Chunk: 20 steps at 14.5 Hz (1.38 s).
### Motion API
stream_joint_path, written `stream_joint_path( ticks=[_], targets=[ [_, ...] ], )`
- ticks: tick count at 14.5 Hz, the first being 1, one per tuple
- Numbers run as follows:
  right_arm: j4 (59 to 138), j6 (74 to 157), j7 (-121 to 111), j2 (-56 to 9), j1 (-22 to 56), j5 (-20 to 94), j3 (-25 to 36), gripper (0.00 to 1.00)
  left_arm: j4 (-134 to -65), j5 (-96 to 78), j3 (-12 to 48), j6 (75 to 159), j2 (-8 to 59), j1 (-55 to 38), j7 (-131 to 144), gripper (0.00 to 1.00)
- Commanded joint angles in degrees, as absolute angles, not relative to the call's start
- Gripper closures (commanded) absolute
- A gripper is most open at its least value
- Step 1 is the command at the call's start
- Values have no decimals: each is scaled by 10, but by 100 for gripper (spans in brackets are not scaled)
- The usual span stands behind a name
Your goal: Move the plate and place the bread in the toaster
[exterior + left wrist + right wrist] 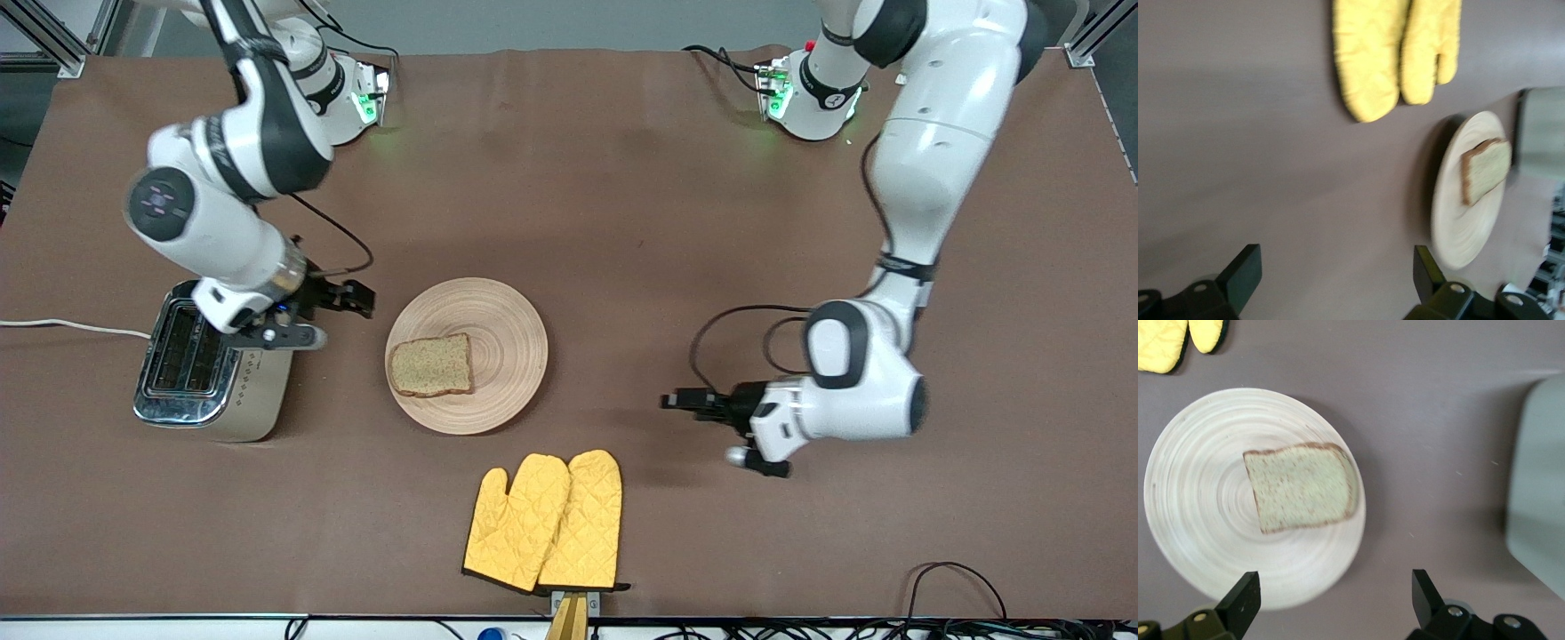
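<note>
- Brown table covering [622, 196] spread flat across the whole work surface; robot bases mounted along its edge farthest from the front camera.
- Plate [498, 356] lying flat near the table's middle, just beside the toaster [209, 369] toward the left arm's end; judged close enough to the toaster for a short transfer.
- Bread [431, 365] resting flat on the plate, on the part toward the toaster, with one corner at the rim; not gripped by anything.
- Toaster standing upright toward the right arm's end, both slots facing up and seen empty; white cord [62, 325] running off the table edge.
- Right gripper [351, 300] hanging over the gap between toaster and plate, fingers [1241, 603] spread wide, nothing between them; judged staged for a descent onto the bread.
- Left gripper [689, 402] over bare table, well apart from the plate toward the left arm's end, fingers [1245, 273] spread and grasping nothing.
- Yellow oven mitts [547, 523] lying side by side, nearer to the front camera than the plate, clear of both grippers.
- No brand, label or legible writing found on plate, toaster, mitts or arms.
</note>
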State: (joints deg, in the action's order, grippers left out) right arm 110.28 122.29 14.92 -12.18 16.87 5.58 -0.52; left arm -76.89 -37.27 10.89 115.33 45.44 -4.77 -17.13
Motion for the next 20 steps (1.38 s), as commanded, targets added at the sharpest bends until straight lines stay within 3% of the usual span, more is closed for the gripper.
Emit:
stream_joint_path(
  ticks=[1,5,11,15,16,18,20],
  targets=[
    [1101,1290,157,-179,182,60,-1,0,-785,-260,109,1095,387,-17,-168,0],
    [1097,1321,183,-230,199,58,0,0,-792,-121,108,985,281,3,-105,0],
    [1084,1343,174,-263,204,34,0,3,-838,-4,111,882,109,3,-20,0],
    [1084,1357,160,-271,205,-23,-1,3,-849,12,112,865,53,24,2,0],
    [1084,1359,160,-272,205,-23,-1,5,-853,12,112,868,48,25,3,0],
    [1084,1360,160,-275,203,-23,-2,27,-885,12,113,897,34,25,4,0],
    [1084,1360,160,-279,197,-23,-2,39,-909,12,114,915,22,26,8,0]
  ],
)
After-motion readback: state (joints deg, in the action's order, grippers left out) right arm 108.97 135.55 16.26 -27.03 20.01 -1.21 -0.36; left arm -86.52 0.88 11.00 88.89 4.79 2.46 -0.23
